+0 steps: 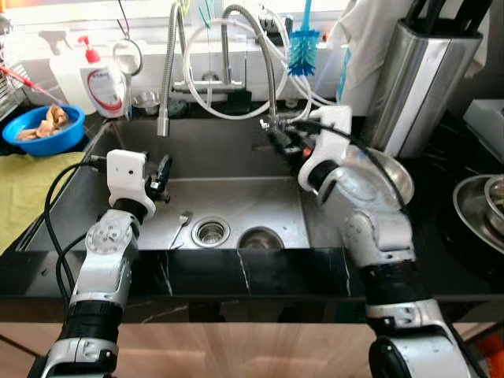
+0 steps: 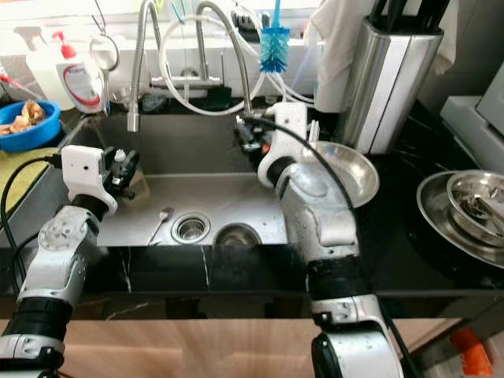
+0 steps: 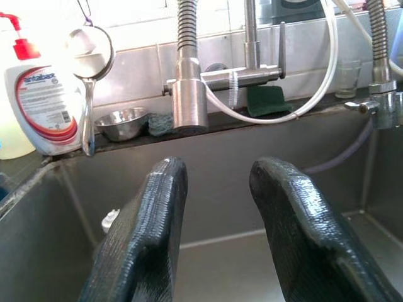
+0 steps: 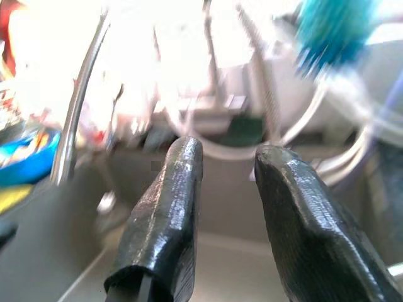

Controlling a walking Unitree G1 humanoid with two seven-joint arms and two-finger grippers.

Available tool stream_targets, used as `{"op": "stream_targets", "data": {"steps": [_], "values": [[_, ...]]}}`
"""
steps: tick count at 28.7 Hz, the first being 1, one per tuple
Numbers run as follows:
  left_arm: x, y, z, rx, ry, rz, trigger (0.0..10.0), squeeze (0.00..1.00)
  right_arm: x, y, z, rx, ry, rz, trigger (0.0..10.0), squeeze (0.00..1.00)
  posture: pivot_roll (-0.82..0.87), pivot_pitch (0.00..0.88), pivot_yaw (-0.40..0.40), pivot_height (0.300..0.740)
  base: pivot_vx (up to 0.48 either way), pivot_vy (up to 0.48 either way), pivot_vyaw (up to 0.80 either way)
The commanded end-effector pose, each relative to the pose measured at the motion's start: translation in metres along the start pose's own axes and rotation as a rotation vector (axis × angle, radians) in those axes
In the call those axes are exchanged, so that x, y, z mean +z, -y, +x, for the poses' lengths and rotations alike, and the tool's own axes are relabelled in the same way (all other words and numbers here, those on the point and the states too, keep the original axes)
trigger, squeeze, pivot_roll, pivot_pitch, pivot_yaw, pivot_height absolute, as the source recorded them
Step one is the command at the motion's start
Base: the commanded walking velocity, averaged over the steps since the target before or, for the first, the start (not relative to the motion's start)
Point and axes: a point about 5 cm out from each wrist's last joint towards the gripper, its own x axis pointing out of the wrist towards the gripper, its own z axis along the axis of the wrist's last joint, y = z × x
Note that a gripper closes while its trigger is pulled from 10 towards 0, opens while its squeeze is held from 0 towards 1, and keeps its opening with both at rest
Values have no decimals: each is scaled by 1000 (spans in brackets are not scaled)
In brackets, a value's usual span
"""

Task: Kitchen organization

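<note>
Both pincers hang empty with fingers parted over the sink [image 1: 236, 150], the left pincer [image 1: 163, 178] nearest the fork [image 1: 180, 229], probably its next pick, the right pincer [image 1: 285, 142] by the faucet.

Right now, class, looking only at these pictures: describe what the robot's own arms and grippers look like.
Both arms are silver metal with round joints and black ribbed bands lower down. Each wrist carries a white boxy housing with a black cable looping back along the arm. The left gripper and right gripper each have two long, glossy black rounded fingers.
</note>
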Motion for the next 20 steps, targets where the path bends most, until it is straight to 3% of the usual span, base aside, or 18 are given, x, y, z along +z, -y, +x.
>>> {"op": "stream_targets", "data": {"steps": [1,2,3,5,9,12,14,15,16,20], "values": [[1,1,2,-3,2,4,10000,0,12,2,-3,-35,41,-30,10000,0,-68,0,30,740,0,0,0],[1,1,2,-3,2,4,10000,0,14,4,-4,-46,48,-39,10000,0,-67,0,29,740,0,0,0],[1,2,2,-4,3,6,10000,0,17,15,-9,-140,48,-115,10000,0,-66,0,28,740,0,0,0],[1,2,2,-4,4,5,10000,0,19,27,-14,-226,43,-135,10000,0,-66,0,28,740,0,0,0],[1,3,1,-7,2,3,10000,0,18,62,-34,-430,29,-92,10000,0,-73,0,30,740,0,0,0],[0,4,1,-13,1,0,10000,0,11,82,-51,-559,8,-45,10000,0,-77,0,31,740,0,0,0],[0,5,2,-15,1,-1,10000,0,8,87,-56,-600,2,-12,10000,0,-77,0,31,740,0,0,0],[0,5,2,-17,1,-2,10000,0,4,90,-62,-634,-5,19,10000,180,-77,0,31,740,0,0,0],[0,6,2,-19,0,-2,10000,0,2,91,-65,-647,-5,32,10000,1000,-79,0,33,740,0,0,0],[0,8,3,-28,-2,-4,10000,0,-2,94,-74,-693,-14,53,10000,1000,-75,0,33,740,0,0,0]]}}
